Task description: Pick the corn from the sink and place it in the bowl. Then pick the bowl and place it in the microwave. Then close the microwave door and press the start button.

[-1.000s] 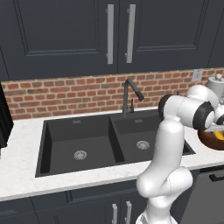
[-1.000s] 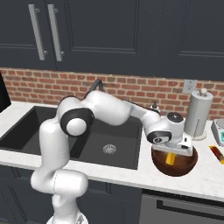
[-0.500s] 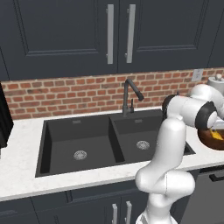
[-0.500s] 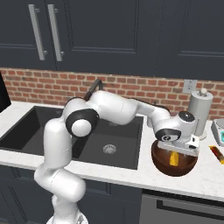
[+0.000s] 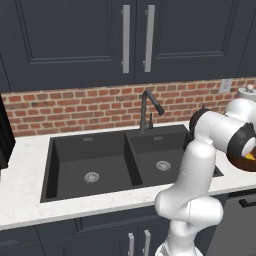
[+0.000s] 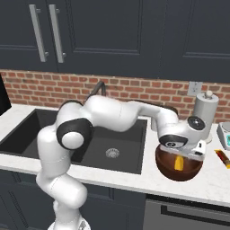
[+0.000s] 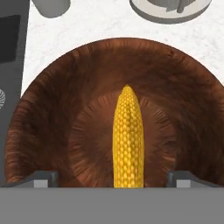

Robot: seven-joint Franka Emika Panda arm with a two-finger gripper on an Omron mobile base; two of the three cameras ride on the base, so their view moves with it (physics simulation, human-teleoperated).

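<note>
While the corn [image 7: 127,139] lay lengthwise in the bottom of the bowl [image 7: 52,118], its tapered tip pointing away from the hand camera, the gripper [image 7: 111,178] hung directly over it with its two dark fingertips [image 7: 43,178] spread wide, one on either side of the cob and neither touching it. From the right base camera the corn [image 6: 179,163] appeared as a yellow-orange patch inside the reddish-brown bowl [image 6: 167,169], with the gripper [image 6: 193,154] at the bowl's rim.

The bowl stood on the white speckled counter [image 6: 215,179] just to the right of the sink [image 6: 112,140], whose black double basin, silver drains and dark gooseneck tap [image 5: 150,107] were seen from the left base camera. A grey cylindrical canister with a small knob [image 6: 205,114] stood behind the bowl against the red brick backsplash [image 6: 40,87], and a small orange-brown stick-like item [image 6: 222,158] lay on the counter to the bowl's right. Dark cabinet doors [image 5: 75,40] with long silver handles hung above the sink. In the left base camera's picture, the white arm hid only the upper part of the bowl [image 5: 240,162], and the right edge cut off its right side.
</note>
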